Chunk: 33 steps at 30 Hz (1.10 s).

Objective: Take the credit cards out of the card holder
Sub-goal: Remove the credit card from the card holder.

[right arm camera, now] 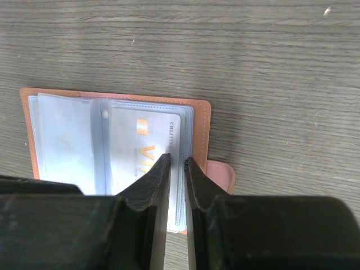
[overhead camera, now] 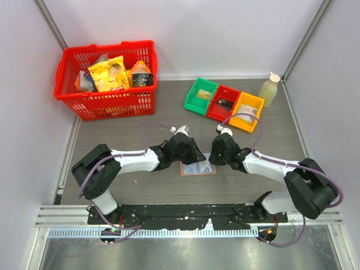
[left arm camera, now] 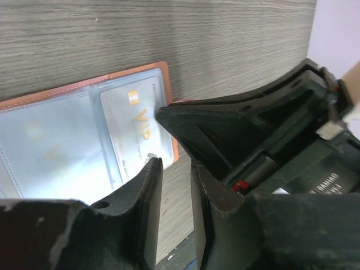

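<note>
We list one card holder (overhead camera: 197, 168), open on the counter (overhead camera: 140, 118), VIP credit card (right arm camera: 143, 140) sleeved inside. Left gripper (left arm camera: 175, 169): narrow, empty. Right gripper (right arm camera: 177, 160): narrow over card's edge; hold unclear.

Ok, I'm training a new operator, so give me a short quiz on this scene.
1. True or false: the card holder lies open on the table.
2. What is printed on the card in view? A) VIP B) GOLD C) BANK
3. How many small bins stand beside the bottle?
Key: 1 true; 2 A; 3 three.
</note>
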Each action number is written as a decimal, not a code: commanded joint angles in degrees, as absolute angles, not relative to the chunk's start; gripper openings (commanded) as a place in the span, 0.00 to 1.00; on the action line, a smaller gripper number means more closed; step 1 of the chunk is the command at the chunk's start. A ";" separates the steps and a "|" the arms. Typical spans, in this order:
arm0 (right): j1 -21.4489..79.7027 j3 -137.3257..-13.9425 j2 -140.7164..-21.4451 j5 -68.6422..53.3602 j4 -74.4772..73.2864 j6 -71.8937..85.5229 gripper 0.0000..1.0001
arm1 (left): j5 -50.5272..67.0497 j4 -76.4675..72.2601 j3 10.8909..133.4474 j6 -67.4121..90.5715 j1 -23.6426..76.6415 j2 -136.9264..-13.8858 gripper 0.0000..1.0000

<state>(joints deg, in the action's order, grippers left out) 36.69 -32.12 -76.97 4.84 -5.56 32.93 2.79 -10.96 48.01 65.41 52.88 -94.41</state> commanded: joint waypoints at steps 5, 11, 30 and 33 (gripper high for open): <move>37.09 -30.15 -77.17 1.93 -9.23 33.57 0.19 | 2.37 -13.97 46.59 68.46 52.21 -99.58 0.24; 36.74 -29.53 -76.73 1.76 -9.32 33.31 0.19 | 2.72 -17.14 43.07 69.70 50.89 -100.02 0.22; 36.12 -29.09 -76.73 0.88 -8.44 33.13 0.18 | 4.13 -17.40 42.80 69.35 49.66 -101.86 0.13; 36.12 -29.00 -76.81 0.88 -8.44 33.05 0.18 | 5.27 -17.93 43.59 69.17 49.66 -102.13 0.14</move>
<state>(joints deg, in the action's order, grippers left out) 35.81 -31.03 -76.34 3.25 -4.34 32.93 4.60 -17.43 42.61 70.13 49.84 -100.53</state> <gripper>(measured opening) 0.188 0.137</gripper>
